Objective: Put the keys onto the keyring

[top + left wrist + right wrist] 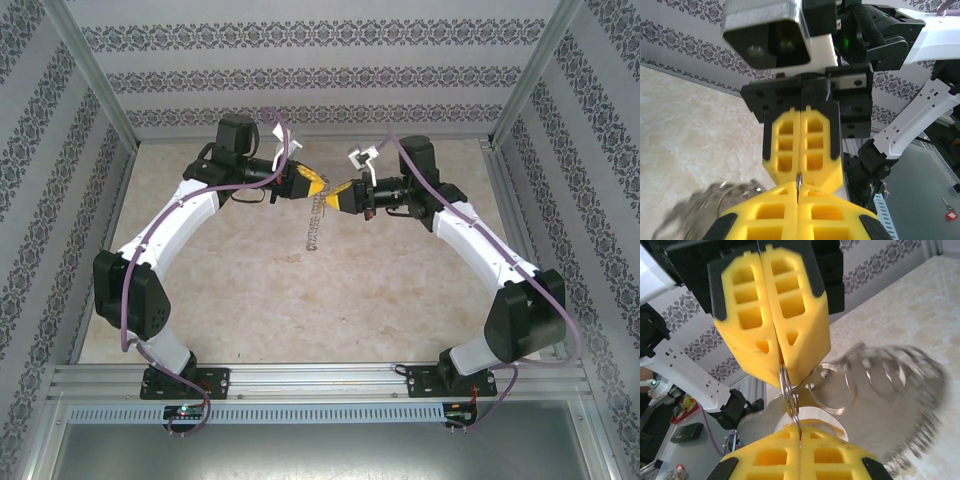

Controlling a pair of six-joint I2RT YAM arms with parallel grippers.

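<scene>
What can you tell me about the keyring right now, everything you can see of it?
The keyring is a thin silvery metal ring held in the air between the left hand and the right hand, both closed on its wire. A silvery coiled spring hangs from it in a blur, trailing down toward the table.

a beige marbled table [250, 300] sits between patterned walls [320, 80].
</scene>
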